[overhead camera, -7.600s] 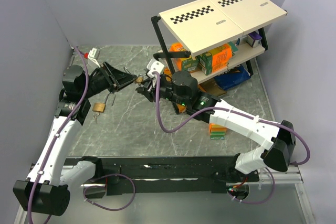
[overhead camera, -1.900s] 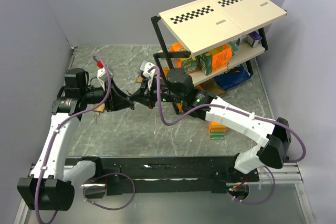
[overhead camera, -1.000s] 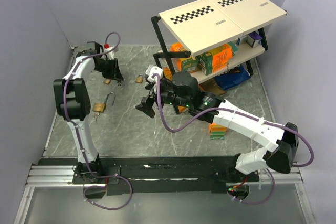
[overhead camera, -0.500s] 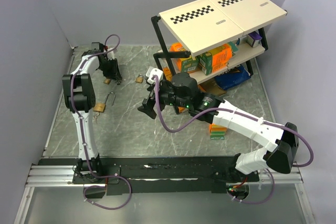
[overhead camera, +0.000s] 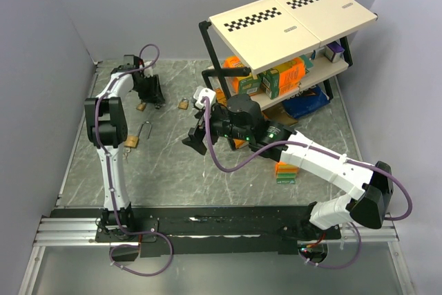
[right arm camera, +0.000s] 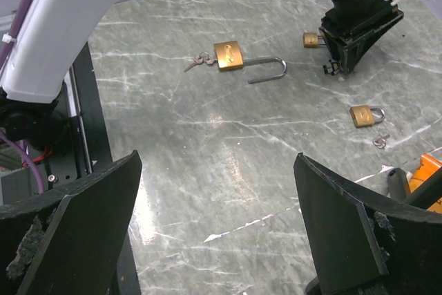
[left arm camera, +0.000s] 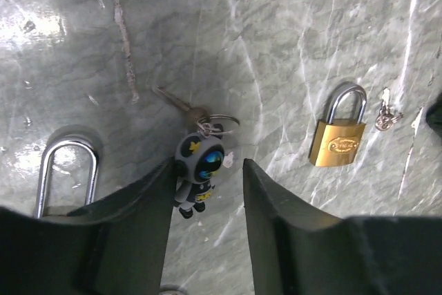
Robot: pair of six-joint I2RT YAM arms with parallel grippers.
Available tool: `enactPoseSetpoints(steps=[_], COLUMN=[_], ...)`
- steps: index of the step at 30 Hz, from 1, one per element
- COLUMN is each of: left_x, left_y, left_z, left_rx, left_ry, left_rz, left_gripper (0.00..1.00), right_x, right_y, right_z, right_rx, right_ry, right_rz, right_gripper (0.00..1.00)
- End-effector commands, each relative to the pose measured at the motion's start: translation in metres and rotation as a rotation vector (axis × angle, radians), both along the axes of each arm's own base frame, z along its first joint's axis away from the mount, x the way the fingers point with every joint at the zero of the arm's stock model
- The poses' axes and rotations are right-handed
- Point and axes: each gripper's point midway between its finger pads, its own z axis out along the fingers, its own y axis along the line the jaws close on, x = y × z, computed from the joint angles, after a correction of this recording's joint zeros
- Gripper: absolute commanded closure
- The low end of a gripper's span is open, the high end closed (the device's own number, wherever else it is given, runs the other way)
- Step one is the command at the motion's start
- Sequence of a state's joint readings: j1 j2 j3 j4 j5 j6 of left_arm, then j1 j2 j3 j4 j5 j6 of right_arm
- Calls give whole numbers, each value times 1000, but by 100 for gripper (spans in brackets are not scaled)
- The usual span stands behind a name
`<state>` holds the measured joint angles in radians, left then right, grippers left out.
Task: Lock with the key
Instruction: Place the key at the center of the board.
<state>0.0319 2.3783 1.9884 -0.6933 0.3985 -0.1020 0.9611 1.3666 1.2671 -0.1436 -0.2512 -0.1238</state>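
Note:
The key (left arm camera: pixel 178 103) lies flat on the marble, joined by a ring to a small astronaut charm (left arm camera: pixel 197 174). My left gripper (left arm camera: pixel 207 167) slants down over it at the far left (overhead camera: pixel 153 100). Its jaws stand open on either side of the charm, which leans on the left finger (left arm camera: pixel 148 202). A large brass padlock (overhead camera: pixel 131 141) with its shackle swung open lies nearer the arms' bases, also seen as padlock (right arm camera: pixel 229 55). My right gripper (right arm camera: pixel 217 219) hovers wide open and empty over mid-table (overhead camera: pixel 195 141).
A small shut padlock (left arm camera: pixel 338 136) with tiny keys (left arm camera: pixel 385 117) lies right of the charm. Another padlock's shackle (left arm camera: pixel 65 170) sits beside the left finger. A loaded shelf rack (overhead camera: pixel 290 74) stands at the back right, and orange boxes (overhead camera: pixel 284 170) lie under the right arm.
The left arm has folded slightly further back while its gripper has moved across and down to the table, and its jaws have widened around the charm. The right gripper has drifted only a little.

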Motion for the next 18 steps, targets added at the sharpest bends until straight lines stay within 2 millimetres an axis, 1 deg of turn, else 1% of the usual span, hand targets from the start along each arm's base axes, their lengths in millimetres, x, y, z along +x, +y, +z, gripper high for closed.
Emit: enactPoseSetpoints(steps=[1,4,7,8,9,10,11,12,13,14,16,18], left_x=[-3,-4,-3,-2,-2,-1,0,0,0,0,-2,-6], left_y=[4,5,7,10,11,16,19,22,32,35,50,62], left_z=[-6,2,19,30,36,43,55,61,68,79,86,88], left_rx=[44,59,74,79,88,94,101,110,115,116,132,161], left_ry=[19,6,-31,-51,-61,-75,-94,-108,-118,-139,-146,-156], left_rz=[23,15,14,16,8,12,13,10,22,22,33,25], left_gripper=[49,44,40,38,36,35,33,32,32,32,32,35], right_x=[0,0,-1,-1,-2,-2,-3,-2,-3,-4,-3,-5], right_y=[-7,-7,-6,-6,-6,-6,-6,-6,-6,-6,-6,-5], right_z=[21,22,22,22,22,23,22,23,23,22,22,23], right_rx=[58,61,62,61,63,64,63,65,66,63,65,67], right_ry=[-27,-27,-26,-24,-24,-24,-21,-23,-22,-20,-20,-19], right_rz=[-9,-7,0,-1,1,4,5,5,6,11,11,18], right_gripper=[0,0,0,0,0,0,0,0,0,0,1,0])
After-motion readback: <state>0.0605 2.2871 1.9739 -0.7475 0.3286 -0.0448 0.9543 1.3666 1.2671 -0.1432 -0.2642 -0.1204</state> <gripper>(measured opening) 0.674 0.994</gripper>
